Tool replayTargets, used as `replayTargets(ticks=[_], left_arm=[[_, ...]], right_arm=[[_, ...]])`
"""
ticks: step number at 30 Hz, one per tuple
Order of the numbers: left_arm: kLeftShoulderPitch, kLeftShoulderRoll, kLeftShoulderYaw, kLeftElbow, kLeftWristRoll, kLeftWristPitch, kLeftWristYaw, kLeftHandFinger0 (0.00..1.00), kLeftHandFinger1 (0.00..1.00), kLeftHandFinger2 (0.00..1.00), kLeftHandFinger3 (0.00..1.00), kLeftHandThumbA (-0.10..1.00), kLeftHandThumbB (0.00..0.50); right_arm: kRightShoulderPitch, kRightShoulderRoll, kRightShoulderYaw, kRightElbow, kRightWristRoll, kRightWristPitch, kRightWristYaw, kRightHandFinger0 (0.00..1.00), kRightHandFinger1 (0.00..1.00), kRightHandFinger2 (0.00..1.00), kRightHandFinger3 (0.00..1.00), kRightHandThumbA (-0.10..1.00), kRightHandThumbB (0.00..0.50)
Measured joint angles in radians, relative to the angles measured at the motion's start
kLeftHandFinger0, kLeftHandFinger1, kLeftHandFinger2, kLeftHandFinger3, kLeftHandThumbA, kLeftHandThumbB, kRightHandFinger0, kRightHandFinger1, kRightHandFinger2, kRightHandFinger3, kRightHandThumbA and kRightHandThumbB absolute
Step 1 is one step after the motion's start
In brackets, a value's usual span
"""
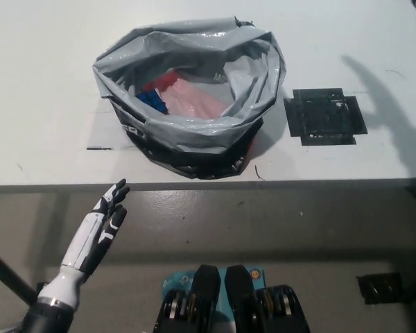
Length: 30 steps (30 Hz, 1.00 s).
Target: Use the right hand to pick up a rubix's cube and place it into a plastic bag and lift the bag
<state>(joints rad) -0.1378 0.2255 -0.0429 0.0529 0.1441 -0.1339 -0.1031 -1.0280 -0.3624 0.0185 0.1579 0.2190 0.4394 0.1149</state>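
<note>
Head view, looking steeply down. White counter (48, 83) fills the upper half; its front edge runs across the middle of the frame, grey floor below.

Plastic bag (194, 135): grey, glossy, mouth wide open and rim rolled outward, standing on the counter left of centre, near the front edge. Black underside of the bag shows along its lower front.

Rubix's cube (154, 97): inside the bag, toward the left of the opening. Blue and red faces show through the mouth; the pink patch beside it may be the cube seen through a fold of film, or the bag lining; cannot tell which.

Black tape patch (324, 116): square-ish, flat on the counter, just right of the bag, apart from it.

Left hand (100, 225): white, at lower left, below the counter edge and over the floor, fingers stretched out and apart, holding nothing, touching nothing.

Right hand: out of frame. Only a dark sliver at the top right corner and a long shadow across the counter at the right.
</note>
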Motion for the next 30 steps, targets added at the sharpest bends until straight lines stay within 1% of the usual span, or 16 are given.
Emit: replayTargets(ticks=[1,2,3,4,7,9,11,12,16,18,19,20,25,26,27,30], left_arm=[[-0.003,0.0,0.0,0.001,0.0,0.0,0.0,1.0,1.0,1.0,1.0,1.0,0.244],[-0.003,0.0,0.0,0.001,0.0,0.0,0.0,1.0,1.0,1.0,1.0,1.0,0.236],[-0.007,0.0,0.0,0.004,0.0,0.0,0.0,1.0,1.0,1.0,1.0,1.0,0.238],[-0.009,-0.001,0.0,0.006,0.0,0.0,0.0,1.0,1.0,1.0,1.0,1.0,0.251],[-0.02,-0.001,0.001,0.014,-0.001,0.0,0.0,1.0,1.0,1.0,1.0,1.0,0.234],[-0.027,-0.001,0.001,0.02,-0.001,0.0,0.0,1.0,1.0,1.0,1.0,1.0,0.244],[-0.036,-0.001,0.003,0.026,-0.001,-0.001,0.0,1.0,1.0,1.0,1.0,1.0,0.24],[-0.038,-0.001,0.004,0.028,-0.002,-0.001,0.0,1.0,1.0,1.0,1.0,1.0,0.242],[-0.061,0.0,0.007,0.034,-0.003,-0.002,0.0,1.0,1.0,1.0,1.0,1.0,0.254],[-0.068,-0.001,0.008,0.034,-0.004,-0.004,0.0,1.0,1.0,1.0,1.0,1.0,0.247],[-0.07,-0.001,0.008,0.035,-0.004,-0.004,0.0,1.0,1.0,1.0,1.0,1.0,0.247],[-0.07,-0.001,0.008,0.035,-0.004,-0.004,0.0,1.0,1.0,1.0,1.0,1.0,0.251],[-0.073,-0.001,0.012,0.035,-0.007,-0.01,0.001,1.0,1.0,1.0,1.0,1.0,0.237],[-0.073,-0.001,0.012,0.035,-0.008,-0.011,0.001,1.0,1.0,1.0,1.0,1.0,0.236],[-0.072,-0.001,0.013,0.035,-0.008,-0.012,0.001,1.0,1.0,1.0,1.0,1.0,0.256],[-0.066,-0.001,0.016,0.034,-0.008,-0.015,0.001,1.0,1.0,1.0,1.0,1.0,0.26]], right_arm=[[0.02,-0.003,-0.005,-0.021,0.0,0.0,0.0,1.0,1.0,1.0,1.0,1.0,0.443],[0.02,-0.003,-0.005,-0.021,0.0,0.0,0.0,1.0,1.0,1.0,1.0,1.0,0.402],[0.082,-0.008,-0.017,-0.078,-0.001,0.0,0.0,1.0,1.0,1.0,1.0,1.0,0.398],[0.1,-0.009,-0.02,-0.094,-0.001,-0.001,0.0,1.0,1.0,1.0,1.0,1.0,0.412],[0.209,-0.01,-0.033,-0.19,-0.006,-0.004,0.0,1.0,1.0,1.0,1.0,1.0,0.386],[0.295,-0.008,-0.038,-0.256,-0.012,-0.008,0.0,1.0,1.0,1.0,1.0,1.0,0.37],[0.38,0.0,-0.042,-0.334,-0.032,-0.028,-0.002,1.0,1.0,1.0,1.0,1.0,0.38],[0.409,0.004,-0.043,-0.356,-0.038,-0.038,-0.002,1.0,1.0,1.0,1.0,1.0,0.4],[0.576,0.04,-0.04,-0.475,-0.085,-0.098,-0.006,1.0,1.0,1.0,1.0,1.0,0.392],[0.634,0.05,-0.032,-0.496,-0.111,-0.125,-0.008,1.0,1.0,1.0,1.0,1.0,0.37],[0.65,0.053,-0.028,-0.502,-0.121,-0.136,-0.009,1.0,1.0,1.0,1.0,1.0,0.37],[0.65,0.053,-0.028,-0.502,-0.121,-0.136,-0.009,1.0,1.0,1.0,1.0,1.0,0.392],[0.752,0.086,0.023,-0.462,-0.195,-0.222,-0.024,1.0,1.0,1.0,1.0,1.0,0.302],[0.759,0.091,0.028,-0.448,-0.203,-0.232,-0.027,1.0,1.0,1.0,1.0,1.0,0.299],[0.766,0.099,0.037,-0.422,-0.215,-0.248,-0.03,1.0,1.0,1.0,1.0,1.0,0.291],[0.782,0.126,0.06,-0.323,-0.249,-0.298,-0.042,1.0,1.0,1.0,1.0,1.0,0.282]])
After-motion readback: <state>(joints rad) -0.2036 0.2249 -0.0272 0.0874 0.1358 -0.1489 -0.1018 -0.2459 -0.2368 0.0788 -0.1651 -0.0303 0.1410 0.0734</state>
